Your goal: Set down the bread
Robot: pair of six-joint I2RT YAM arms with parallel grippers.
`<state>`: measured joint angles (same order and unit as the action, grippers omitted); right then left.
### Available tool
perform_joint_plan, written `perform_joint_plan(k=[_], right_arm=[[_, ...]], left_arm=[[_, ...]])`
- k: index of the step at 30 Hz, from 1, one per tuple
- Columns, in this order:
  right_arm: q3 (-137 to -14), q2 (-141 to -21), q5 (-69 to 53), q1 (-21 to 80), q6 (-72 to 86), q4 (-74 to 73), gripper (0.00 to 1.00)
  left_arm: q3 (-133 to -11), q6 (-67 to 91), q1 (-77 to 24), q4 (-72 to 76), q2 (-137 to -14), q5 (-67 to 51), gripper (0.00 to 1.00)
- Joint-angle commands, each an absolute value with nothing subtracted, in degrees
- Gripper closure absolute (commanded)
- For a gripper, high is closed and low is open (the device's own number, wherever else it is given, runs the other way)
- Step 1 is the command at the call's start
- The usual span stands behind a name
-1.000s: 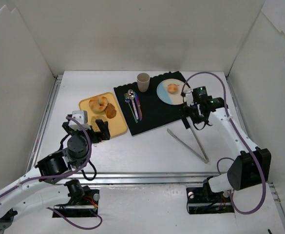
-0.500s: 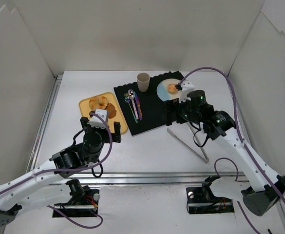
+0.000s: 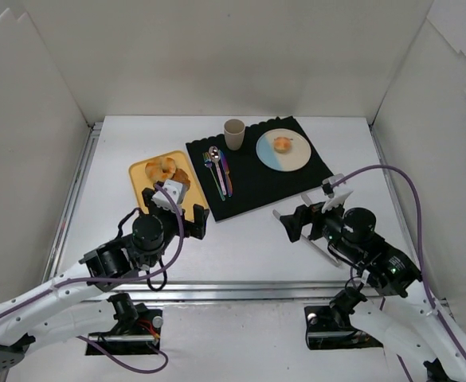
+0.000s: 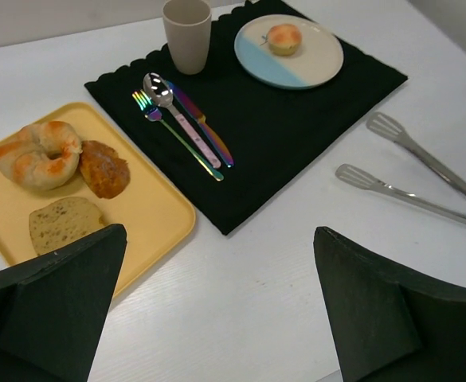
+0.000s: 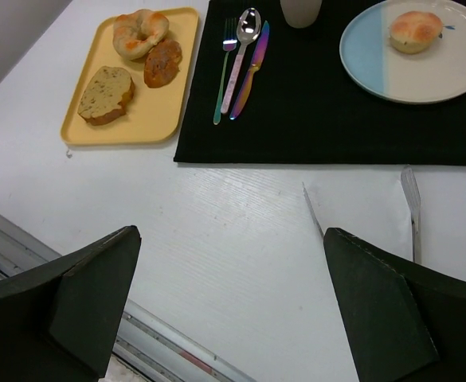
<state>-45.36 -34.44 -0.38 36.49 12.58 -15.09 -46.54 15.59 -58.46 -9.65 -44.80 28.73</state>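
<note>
1. White tabletop carries a black placemat with a round blue-and-cream plate.
2. The bread sits on the plate's cream half.
3. Left gripper: spread wide, empty, near the yellow tray.
4. Right gripper: spread wide, empty, by the tongs.

Bread golden-orange with a paler base, far ahead-right of the right jaws. Plate cream with a pale blue segment. Placemat plain black, straight ahead. Tray yellow, ahead-left. On it: ring pastry golden with orange patches, oval piece dark brown, slice tan and speckled. Cutlery iridescent rainbow. Cup beige. Tongs silver. Table white. Right gripper fingers black.
</note>
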Motion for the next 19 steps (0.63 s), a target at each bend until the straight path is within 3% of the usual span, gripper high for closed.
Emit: perform_joint_plan(k=[1, 19], right_arm=[[-45.1, -32.3, 0.8, 37.1, 11.9, -8.7, 0.02], [-43.9, -28.7, 0.4, 37.2, 10.7, -8.6, 0.02]], left_arm=[[-47.4, 14.8, -58.6, -4.7, -43.0, 25.3, 0.01], [-45.8, 14.5, -58.6, -4.0, -38.8, 24.9, 0.01]])
